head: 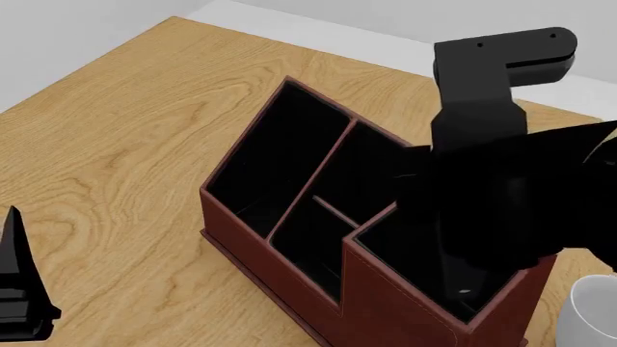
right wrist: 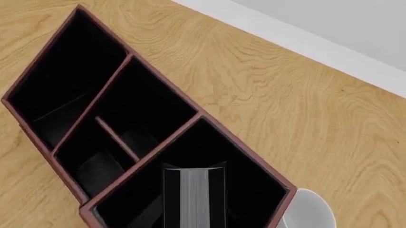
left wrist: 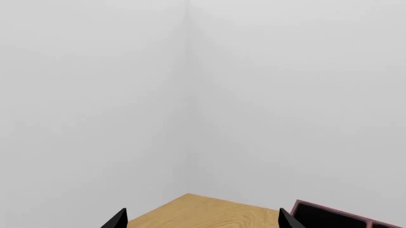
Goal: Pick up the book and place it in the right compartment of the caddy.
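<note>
I hold the book inside the right compartment; whether my right fingers clamp it I cannot tell. Next: release, lift clear.

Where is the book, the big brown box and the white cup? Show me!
book (right wrist: pixel 193 197), right wrist view, on its white page edges.
caddy (head: pixel 395 300), head view, on its reddish-brown front wall.
white cup (right wrist: pixel 311 213), right wrist view, on its rim beside the caddy.

Our black right arm reaches down at four o'clock; our black left gripper holds its fingers spread apart.
</note>
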`<state>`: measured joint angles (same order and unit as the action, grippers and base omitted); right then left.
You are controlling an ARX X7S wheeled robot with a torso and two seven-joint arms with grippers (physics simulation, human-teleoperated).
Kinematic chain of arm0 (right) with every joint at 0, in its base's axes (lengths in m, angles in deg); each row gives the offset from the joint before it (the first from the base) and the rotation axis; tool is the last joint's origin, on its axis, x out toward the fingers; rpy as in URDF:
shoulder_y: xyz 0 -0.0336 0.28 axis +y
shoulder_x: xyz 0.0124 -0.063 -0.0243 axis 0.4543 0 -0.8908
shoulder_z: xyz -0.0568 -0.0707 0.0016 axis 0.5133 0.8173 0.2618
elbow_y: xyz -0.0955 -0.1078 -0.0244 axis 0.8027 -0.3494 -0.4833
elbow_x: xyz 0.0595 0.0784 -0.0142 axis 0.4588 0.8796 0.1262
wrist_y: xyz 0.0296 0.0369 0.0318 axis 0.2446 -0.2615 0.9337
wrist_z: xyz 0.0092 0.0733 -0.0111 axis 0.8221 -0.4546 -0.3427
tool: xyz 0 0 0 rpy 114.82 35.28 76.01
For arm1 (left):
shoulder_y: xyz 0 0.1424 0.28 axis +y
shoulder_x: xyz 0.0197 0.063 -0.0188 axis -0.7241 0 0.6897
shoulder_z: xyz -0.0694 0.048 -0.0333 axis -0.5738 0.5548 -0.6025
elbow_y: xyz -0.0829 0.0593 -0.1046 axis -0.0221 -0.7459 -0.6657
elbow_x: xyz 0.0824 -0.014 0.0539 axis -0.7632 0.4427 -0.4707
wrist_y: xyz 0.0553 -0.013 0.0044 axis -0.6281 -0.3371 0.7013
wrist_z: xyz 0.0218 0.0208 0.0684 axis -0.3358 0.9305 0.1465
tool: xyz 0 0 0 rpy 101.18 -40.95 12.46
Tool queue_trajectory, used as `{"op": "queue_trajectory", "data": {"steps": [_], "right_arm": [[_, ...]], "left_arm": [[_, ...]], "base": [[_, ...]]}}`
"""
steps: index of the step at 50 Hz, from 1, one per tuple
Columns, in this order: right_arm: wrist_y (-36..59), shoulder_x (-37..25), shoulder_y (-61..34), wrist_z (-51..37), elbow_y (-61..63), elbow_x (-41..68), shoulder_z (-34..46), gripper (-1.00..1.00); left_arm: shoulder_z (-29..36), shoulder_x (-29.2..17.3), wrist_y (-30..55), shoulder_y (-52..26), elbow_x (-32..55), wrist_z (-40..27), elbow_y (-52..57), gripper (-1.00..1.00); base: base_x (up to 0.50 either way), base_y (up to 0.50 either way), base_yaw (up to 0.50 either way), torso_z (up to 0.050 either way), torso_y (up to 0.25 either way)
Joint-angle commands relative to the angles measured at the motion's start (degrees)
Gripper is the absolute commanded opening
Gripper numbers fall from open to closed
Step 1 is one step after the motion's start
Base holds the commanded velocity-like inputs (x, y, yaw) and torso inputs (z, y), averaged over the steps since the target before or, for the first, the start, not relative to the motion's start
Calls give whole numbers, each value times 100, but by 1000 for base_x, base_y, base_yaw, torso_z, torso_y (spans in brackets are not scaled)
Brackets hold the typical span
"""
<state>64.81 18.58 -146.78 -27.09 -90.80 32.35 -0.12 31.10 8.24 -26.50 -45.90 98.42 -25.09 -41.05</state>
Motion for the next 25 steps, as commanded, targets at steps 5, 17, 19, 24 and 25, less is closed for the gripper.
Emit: {"op": "queue_trajectory", "data": {"steps": [5,17,19,24,25], "right_arm": [[-55,91,104,577,-223,-717,28,-100],[-268,115,275,1053,-353,-1161,103,-100],[-292,134,297,1137,-386,-1246,133,-100],[-300,171,285,1301,-490,-1432,217,-100],[-310,177,302,1325,-502,-1460,232,-100]], "left_arm": [[7,-13,-28,-3,2,-10,-41,100],[26,-20,-38,-6,-15,-23,-75,100],[39,-17,-43,-12,-31,-26,-94,100],[60,-17,-73,-20,-50,-14,-132,100],[60,-25,-42,-20,-45,-27,-102,100]], "base": [[0,0,0,0,0],[0,0,0,0,2],[0,0,0,0,0],[0,0,0,0,2],[0,0,0,10,0]]}}
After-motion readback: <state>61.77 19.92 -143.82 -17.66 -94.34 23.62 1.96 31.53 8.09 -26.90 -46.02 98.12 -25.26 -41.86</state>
